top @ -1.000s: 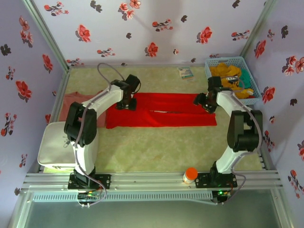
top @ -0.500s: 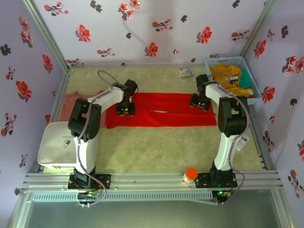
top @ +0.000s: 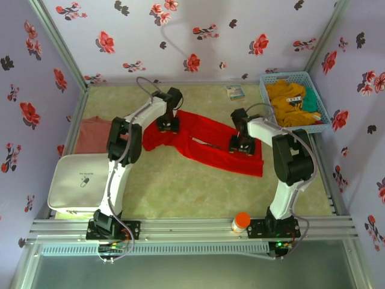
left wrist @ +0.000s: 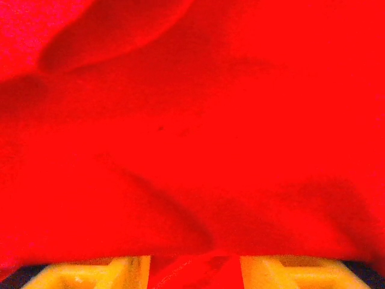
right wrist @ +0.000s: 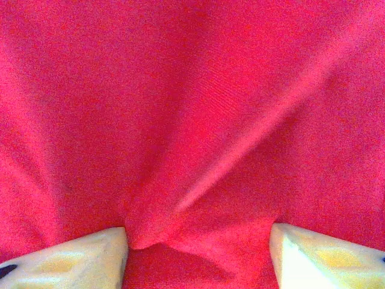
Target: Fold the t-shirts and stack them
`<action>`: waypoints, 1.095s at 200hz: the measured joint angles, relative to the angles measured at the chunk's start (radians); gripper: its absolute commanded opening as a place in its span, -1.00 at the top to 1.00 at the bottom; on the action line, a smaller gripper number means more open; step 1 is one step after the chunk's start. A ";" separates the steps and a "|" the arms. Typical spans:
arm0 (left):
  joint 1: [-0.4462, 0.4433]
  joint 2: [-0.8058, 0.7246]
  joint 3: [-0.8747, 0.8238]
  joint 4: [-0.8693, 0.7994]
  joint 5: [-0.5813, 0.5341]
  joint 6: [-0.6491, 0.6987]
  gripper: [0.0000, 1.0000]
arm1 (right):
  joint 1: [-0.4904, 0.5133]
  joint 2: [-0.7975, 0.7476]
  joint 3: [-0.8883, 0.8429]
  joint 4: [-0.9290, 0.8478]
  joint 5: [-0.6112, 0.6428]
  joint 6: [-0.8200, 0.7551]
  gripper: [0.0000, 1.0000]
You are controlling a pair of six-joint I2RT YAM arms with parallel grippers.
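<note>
Near the middle of the surface [top: 180,192], the left end effector [top: 168,125] and right end effector [top: 239,146] each pinch the red shirt [top: 207,139] mid-fold; next, I'd say, lay it over evenly.

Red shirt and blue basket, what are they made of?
The red shirt looks like soft matte cloth: it wrinkles and bunches, and up close a fine weave shows. The blue basket is probably plastic: thin stiff walls full of little holes.
</note>
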 measured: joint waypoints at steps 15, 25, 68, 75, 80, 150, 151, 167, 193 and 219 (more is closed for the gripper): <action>0.000 0.060 0.112 -0.019 0.000 0.026 0.16 | 0.070 -0.048 -0.063 0.011 -0.019 0.048 -0.29; 0.000 0.095 0.175 -0.026 0.000 0.044 0.15 | 0.116 -0.079 -0.103 0.023 -0.031 0.087 -0.30; 0.000 0.169 0.286 -0.040 0.019 0.119 0.15 | 0.381 -0.158 -0.203 0.117 -0.047 0.306 -0.31; -0.001 0.169 0.288 -0.040 0.023 0.129 0.14 | 0.427 -0.158 -0.204 0.136 -0.048 0.343 -0.32; -0.002 0.169 0.291 -0.040 0.024 0.140 0.13 | 0.459 -0.158 -0.203 0.153 -0.052 0.368 -0.31; -0.008 0.229 0.447 -0.028 0.047 0.209 0.07 | 0.732 -0.027 -0.056 0.296 -0.098 0.599 -0.32; -0.008 0.229 0.448 -0.028 0.048 0.209 0.07 | 0.735 -0.026 -0.054 0.295 -0.098 0.601 -0.32; -0.009 0.234 0.453 -0.021 0.064 0.220 0.04 | 0.751 -0.031 -0.043 0.275 -0.082 0.609 -0.35; -0.011 0.235 0.455 -0.022 0.077 0.225 -0.07 | 0.734 -0.098 -0.044 0.217 -0.011 0.608 -0.39; -0.003 0.222 0.456 -0.031 0.094 0.210 -0.12 | 0.686 -0.198 -0.026 0.158 0.059 0.581 -0.40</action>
